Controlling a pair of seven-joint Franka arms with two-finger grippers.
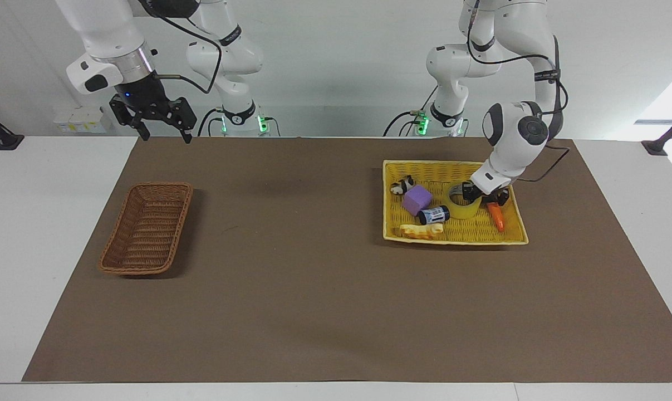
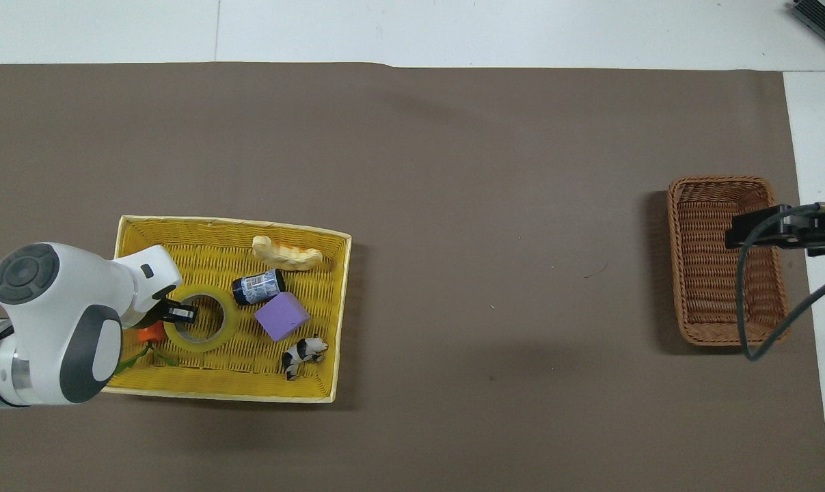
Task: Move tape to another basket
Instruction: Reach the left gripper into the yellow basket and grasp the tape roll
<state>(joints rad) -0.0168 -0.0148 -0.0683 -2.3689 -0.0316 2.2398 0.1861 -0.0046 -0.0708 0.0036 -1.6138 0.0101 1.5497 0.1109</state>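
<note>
The tape [image 1: 464, 210] [image 2: 226, 328], a yellowish ring with a white core, is in the yellow basket [image 1: 452, 164] [image 2: 234, 224] at the left arm's end of the table. My left gripper [image 1: 476, 195] [image 2: 180, 314] is shut on the ring's wall, one finger inside the hole. The roll is lying flat. The brown wicker basket [image 1: 146, 228] [image 2: 706, 273] sits bare at the right arm's end. My right gripper [image 1: 166, 137] waits open in the air, over the brown basket in the overhead view.
The yellow basket also holds an orange carrot [image 1: 497, 217] [image 2: 151, 333], a purple cube [image 1: 416, 199] [image 2: 282, 316], a small dark bottle [image 1: 433, 214] [image 2: 258, 287], a black-and-white toy animal [image 1: 402, 185] [image 2: 303, 352] and a bread-like piece [image 1: 421, 230] [image 2: 287, 253]. A brown mat [image 1: 313, 278] covers the table.
</note>
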